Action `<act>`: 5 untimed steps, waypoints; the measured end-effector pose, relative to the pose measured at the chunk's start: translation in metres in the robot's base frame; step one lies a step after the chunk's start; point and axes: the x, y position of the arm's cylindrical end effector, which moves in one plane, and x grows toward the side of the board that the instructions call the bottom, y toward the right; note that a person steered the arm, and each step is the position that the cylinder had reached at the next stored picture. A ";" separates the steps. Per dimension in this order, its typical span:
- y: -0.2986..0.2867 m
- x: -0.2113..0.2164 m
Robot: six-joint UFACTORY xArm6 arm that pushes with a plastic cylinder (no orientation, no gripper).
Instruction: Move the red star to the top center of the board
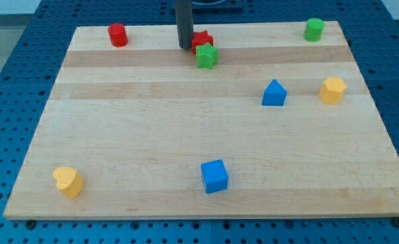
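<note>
The red star (202, 40) lies near the top centre of the wooden board (152, 135), touching a green star (207, 57) just below it. My tip (185, 47) stands at the red star's left side, close against it. The dark rod rises from there out of the view's top.
A red cylinder (118, 34) stands at the top left and a green cylinder (313, 30) at the top right. A blue triangular block (274, 93) and a yellow block (332, 90) sit at the right. A blue cube (215, 176) and a yellow heart (68, 181) lie near the bottom.
</note>
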 end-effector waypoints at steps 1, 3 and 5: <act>-0.007 0.000; -0.024 0.029; 0.016 0.040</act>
